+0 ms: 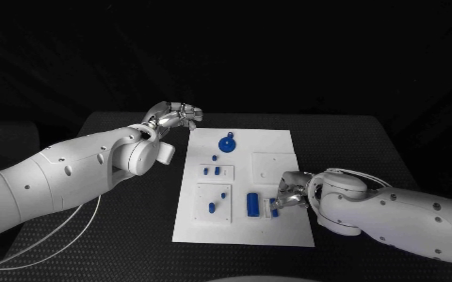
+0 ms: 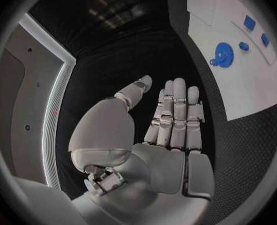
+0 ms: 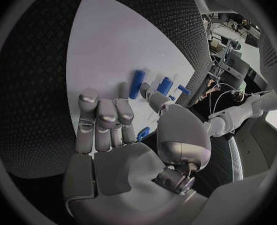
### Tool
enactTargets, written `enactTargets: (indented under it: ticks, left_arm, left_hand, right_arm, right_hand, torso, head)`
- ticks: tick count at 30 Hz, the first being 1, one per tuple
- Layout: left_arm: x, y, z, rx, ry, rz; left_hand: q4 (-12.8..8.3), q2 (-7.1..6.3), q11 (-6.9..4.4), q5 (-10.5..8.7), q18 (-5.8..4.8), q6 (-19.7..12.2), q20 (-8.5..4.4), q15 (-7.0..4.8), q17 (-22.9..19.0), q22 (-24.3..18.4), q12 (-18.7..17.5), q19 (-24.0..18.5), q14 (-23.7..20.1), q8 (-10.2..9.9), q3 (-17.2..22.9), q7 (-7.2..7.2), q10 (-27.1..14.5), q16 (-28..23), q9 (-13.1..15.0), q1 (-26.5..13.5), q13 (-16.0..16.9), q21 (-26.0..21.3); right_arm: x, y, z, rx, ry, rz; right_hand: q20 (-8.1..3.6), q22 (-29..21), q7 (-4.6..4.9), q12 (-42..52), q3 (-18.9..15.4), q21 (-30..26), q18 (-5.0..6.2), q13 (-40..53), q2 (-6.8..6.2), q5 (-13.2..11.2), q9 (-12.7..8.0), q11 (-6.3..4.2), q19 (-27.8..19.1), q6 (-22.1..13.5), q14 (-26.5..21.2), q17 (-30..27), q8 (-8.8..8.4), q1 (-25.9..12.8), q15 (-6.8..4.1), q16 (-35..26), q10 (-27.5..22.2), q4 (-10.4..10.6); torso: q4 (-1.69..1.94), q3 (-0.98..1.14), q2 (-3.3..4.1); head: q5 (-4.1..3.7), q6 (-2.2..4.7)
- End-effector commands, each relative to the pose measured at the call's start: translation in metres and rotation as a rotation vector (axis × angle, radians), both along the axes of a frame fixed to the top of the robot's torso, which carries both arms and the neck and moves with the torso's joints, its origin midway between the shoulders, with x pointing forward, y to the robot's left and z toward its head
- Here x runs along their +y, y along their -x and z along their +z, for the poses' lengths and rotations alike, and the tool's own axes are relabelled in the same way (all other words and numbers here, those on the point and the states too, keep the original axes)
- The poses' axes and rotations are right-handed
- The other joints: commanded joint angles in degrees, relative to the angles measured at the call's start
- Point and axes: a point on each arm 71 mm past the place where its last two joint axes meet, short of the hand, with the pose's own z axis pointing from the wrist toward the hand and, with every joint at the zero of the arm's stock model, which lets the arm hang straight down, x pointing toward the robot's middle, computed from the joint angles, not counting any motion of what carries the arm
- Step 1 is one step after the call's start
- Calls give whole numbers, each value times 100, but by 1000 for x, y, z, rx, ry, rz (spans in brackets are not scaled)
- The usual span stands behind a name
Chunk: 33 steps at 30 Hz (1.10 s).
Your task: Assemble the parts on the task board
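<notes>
The white task board (image 1: 283,230) lies in the middle of the table. A round blue part (image 1: 227,143) sits near its far end, small blue parts (image 1: 215,170) lie below it, and a long blue block (image 1: 253,204) stands toward the near end. My right hand (image 1: 288,192) is over the board's right side with its fingers curled, holding nothing. A small blue part (image 1: 274,207) lies just beside its fingertips and shows in the gap by the thumb (image 3: 143,133). My left hand (image 1: 175,115) hangs off the board's far left corner, fingers straight (image 2: 176,115), holding nothing.
The black table (image 1: 123,243) surrounds the board on all sides. A white cable (image 1: 66,233) loops over the table at the near left. Raised white squares (image 1: 275,162) mark slots on the board.
</notes>
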Motion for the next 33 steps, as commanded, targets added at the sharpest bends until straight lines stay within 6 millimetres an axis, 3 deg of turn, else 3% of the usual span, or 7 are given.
enactTargets:
  ticks: [1,4,23,27,33]
  left_arm:
    - [-2,1,1,0,11,-15]
    - [-2,1,1,0,11,-15]
    - [-1,1,1,3,9,-13]
    - [0,1,1,3,9,-12]
    - [-1,1,1,4,9,-14]
  left_hand:
    - [36,10,-8,35,73,-37,2,4,9,10,4,30,21,33,11,-8,-38,-34,0,-50,8,-36]
    - [38,12,-8,35,73,-37,2,4,10,10,4,30,21,34,12,-8,-38,-35,0,-50,8,-37]
    - [40,15,-8,37,73,-37,2,4,12,12,3,29,20,34,14,-9,-39,-37,0,-49,8,-39]
    - [39,15,-8,37,74,-37,2,4,13,13,3,29,20,34,15,-10,-40,-37,0,-46,8,-40]
    - [39,13,-8,37,73,-38,2,4,14,15,3,28,19,35,15,-11,-40,-39,0,-46,8,-42]
  right_arm:
    - [0,2,-7,0,37,21]
    - [2,3,-9,0,47,29]
    - [-5,3,-8,-63,174,103]
    - [-3,2,-4,-149,274,189]
    - [3,4,-2,-203,340,259]
  right_hand:
    - [-13,88,7,6,26,34,169,13,93,-36,-21,-4,-39,31,-13,2,-40,27,-39,13,33,-77]
    - [-8,87,-2,24,57,35,169,33,145,-36,-18,-12,-42,66,-12,0,-32,49,-40,12,60,-142]
    - [7,86,-15,18,111,37,169,38,134,-37,-20,-25,-48,109,-10,-4,-32,82,-42,8,80,-278]
    - [22,80,-2,-67,175,30,169,-24,-58,-37,-33,-12,-57,92,-9,-14,-61,137,-33,-7,30,-351]
    - [57,60,23,-207,281,5,169,-127,-426,-37,-44,15,-58,67,-5,-45,-99,129,-1,-49,-48,-114]
  torso:
    - [-1,2,4]
    - [-4,1,5]
    - [-11,6,-1]
    - [-9,7,1]
    - [-11,7,1]
  head:
    - [4,-10]
    - [12,-20]
    - [33,-16]
    - [26,-18]
    - [26,-18]
